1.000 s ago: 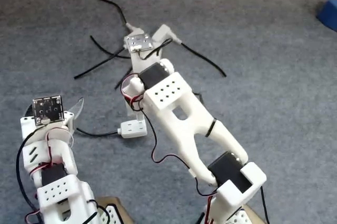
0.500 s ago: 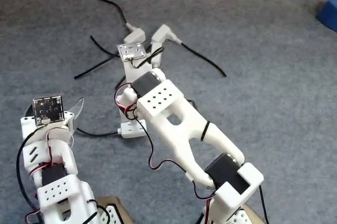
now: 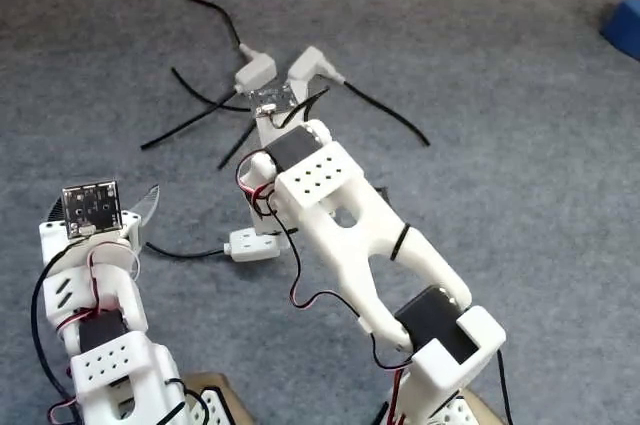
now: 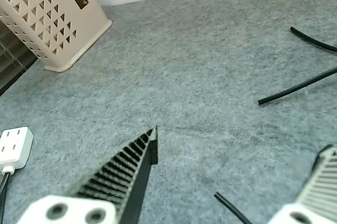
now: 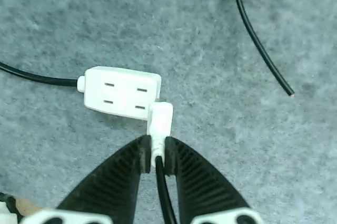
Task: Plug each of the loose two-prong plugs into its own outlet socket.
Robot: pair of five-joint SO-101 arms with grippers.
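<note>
**A:** Which way does the white two-prong plug point?

**B:** Straight out from the right hand, with its long axis in line with the fingers. Its front end touches the long side of the white outlet block, near the end away from the block's own cord. The block's slots face up, so the plug sits beside them, not in them. I can't see the prongs.

**A:** And the grip?

**B:** Narrow, clamped on the plug's back end. The plug's black cord runs back between the fingers.

**A:** Other plugs?

**B:** A first loose plug and a second loose plug lie flat on the grey carpeted worktop. Both are past the right arm's wrist and well apart from the block. Their cords trail outward and their front ends angle toward each other.

**A:** The left hand?

**B:** It is spread wide, holds nothing and hangs over bare carpet. The block lies between the two arms.

**A:** Any containers?

**B:** A beige lattice basket stands by the wall. I cannot tell what it holds.
</note>
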